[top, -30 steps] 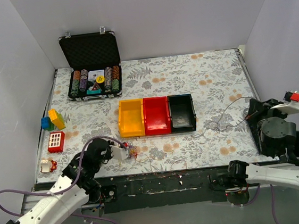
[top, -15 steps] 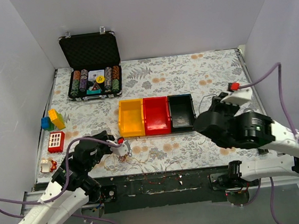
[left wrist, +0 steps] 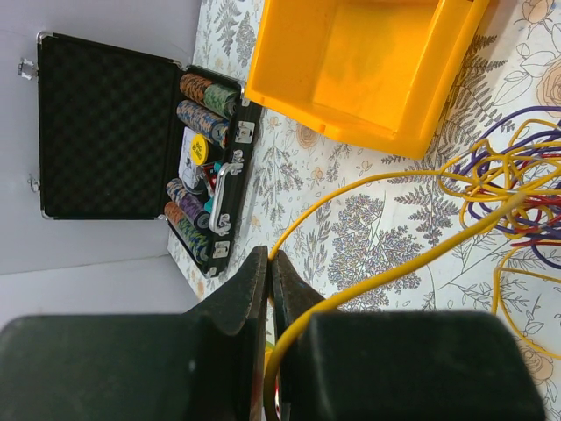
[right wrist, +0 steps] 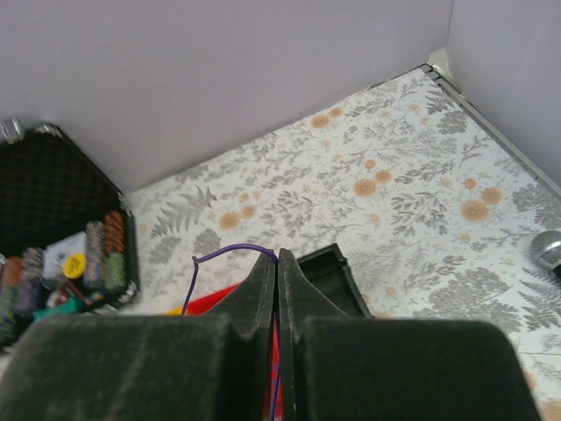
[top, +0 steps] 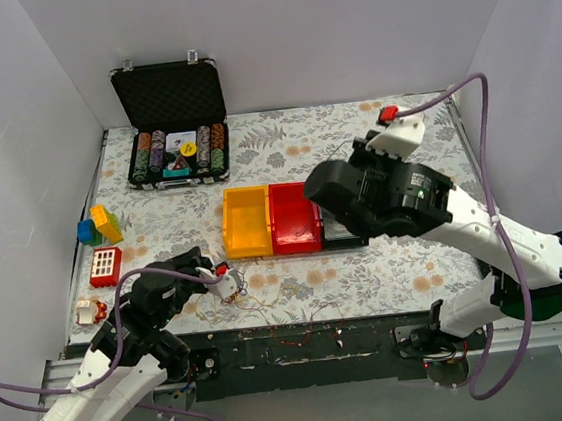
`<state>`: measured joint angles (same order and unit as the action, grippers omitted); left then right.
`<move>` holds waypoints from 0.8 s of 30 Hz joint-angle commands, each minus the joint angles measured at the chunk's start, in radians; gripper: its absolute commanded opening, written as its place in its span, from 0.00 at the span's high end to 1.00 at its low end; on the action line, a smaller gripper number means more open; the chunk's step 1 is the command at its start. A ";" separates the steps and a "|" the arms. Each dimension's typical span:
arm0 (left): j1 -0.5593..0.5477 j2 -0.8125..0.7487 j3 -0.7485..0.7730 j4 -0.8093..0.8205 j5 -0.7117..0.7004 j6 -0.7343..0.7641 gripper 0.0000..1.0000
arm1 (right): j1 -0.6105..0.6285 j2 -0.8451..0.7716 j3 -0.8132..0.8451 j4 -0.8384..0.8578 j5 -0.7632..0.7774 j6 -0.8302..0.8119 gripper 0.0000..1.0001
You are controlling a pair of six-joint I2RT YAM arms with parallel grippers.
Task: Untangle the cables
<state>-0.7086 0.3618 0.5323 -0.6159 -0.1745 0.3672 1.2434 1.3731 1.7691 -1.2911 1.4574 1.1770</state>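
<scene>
Left claw [left wrist: 269,260] grips the cables [left wrist: 513,207], a loose yellow-purple-red tangle.

My left arm [top: 97,376] extends from its base at the near-left edge, forward and to the right, with its links low over the table [top: 395,148]. My left gripper [left wrist: 269,256] is at its end, with the fingers pressed flat together and a yellow cable [left wrist: 377,279] pinched between them. My right arm [top: 483,221] rises from its base at the near right and reaches up and to the left, which places its wrist high over the table's middle. My right gripper [right wrist: 277,256] is closed tip to tip, clamping a purple cable [right wrist: 223,253] that loops out to one side. In the top view, the wrist body hides these fingers.
</scene>
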 commanded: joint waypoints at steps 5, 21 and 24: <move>0.005 -0.017 0.018 0.005 0.010 -0.011 1.00 | -0.041 0.273 0.476 -0.013 0.256 -0.046 0.99; 0.005 -0.081 -0.025 -0.010 0.010 0.013 1.00 | -0.131 -0.117 -0.131 1.127 -0.679 -1.326 0.99; 0.006 -0.083 -0.018 -0.021 0.020 0.015 1.00 | -0.191 -0.010 0.014 0.954 -0.791 -1.332 0.99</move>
<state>-0.7086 0.2890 0.5152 -0.6304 -0.1715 0.3779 1.1400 1.3376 1.6241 -0.4404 0.9115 -0.0139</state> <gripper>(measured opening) 0.023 0.030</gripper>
